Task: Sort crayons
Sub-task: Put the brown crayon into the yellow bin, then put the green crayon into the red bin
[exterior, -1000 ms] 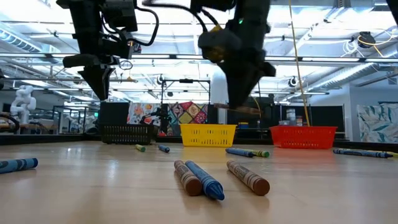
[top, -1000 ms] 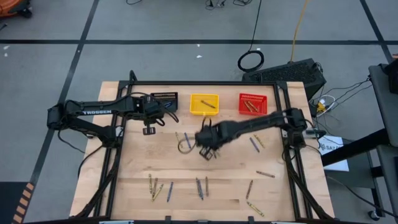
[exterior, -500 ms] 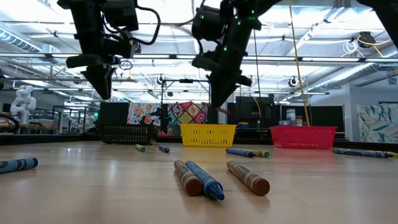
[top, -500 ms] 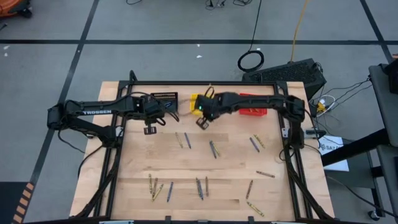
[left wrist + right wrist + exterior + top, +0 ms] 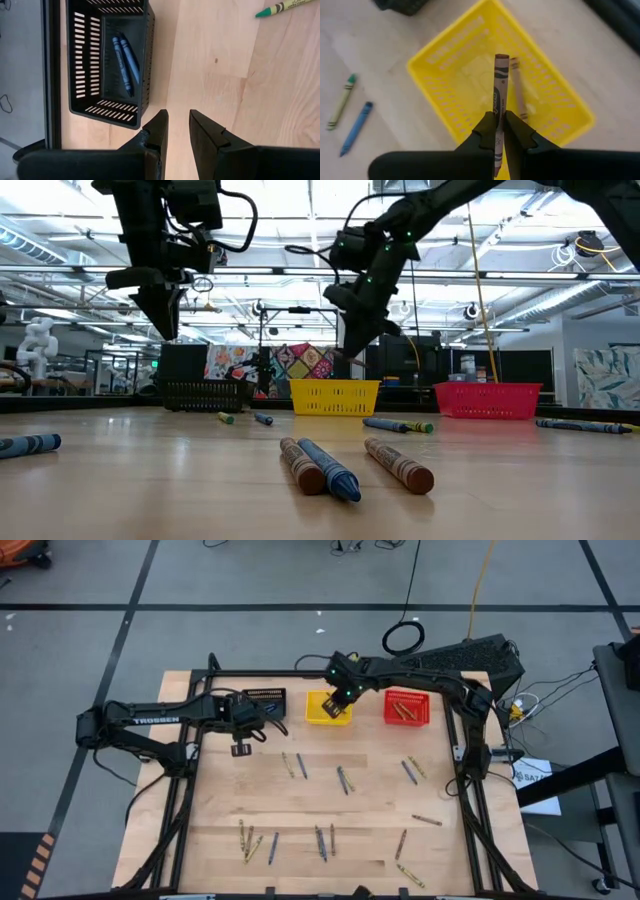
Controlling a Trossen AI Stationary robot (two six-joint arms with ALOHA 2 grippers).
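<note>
Right tool (image 5: pixel 499 131) is clamped tight on one crayon (image 5: pixel 500 95), a brown stick with an end that pokes out past the fingertips, and it hangs above the yellow bin (image 5: pixel 435 60) with the fingers pointing down into it. That bin already has another crayon of the same kind (image 5: pixel 518 90) lying on its floor. In the overhead view the right arm (image 5: pixel 420 668) reaches from its base at the bench's right edge across the back of the bench, over the red bin (image 5: pixel 407 708), to end with its wrist over the yellow bin (image 5: pixel 328 707); the low view shows the wrist bent so the tool (image 5: pixel 345 345) hangs above that bin's rim. Left tool (image 5: pixel 177 131) waits with its fingers parted a little and nothing between them, held above bare wood just beside the black bin (image 5: pixel 82 60), which has two blue crayons (image 5: pixel 125 57) in it. Its arm (image 5: pixel 150 720) lies stretched along the back left of the bench (image 5: pixel 370 810). The remaining crayons are loose on the bench: a few near the middle (image 5: pixel 343 779), a cluster along the front left (image 5: pixel 250 840), others at the front right (image 5: pixel 410 875), and three close to the low camera (image 5: pixel 330 468).
</note>
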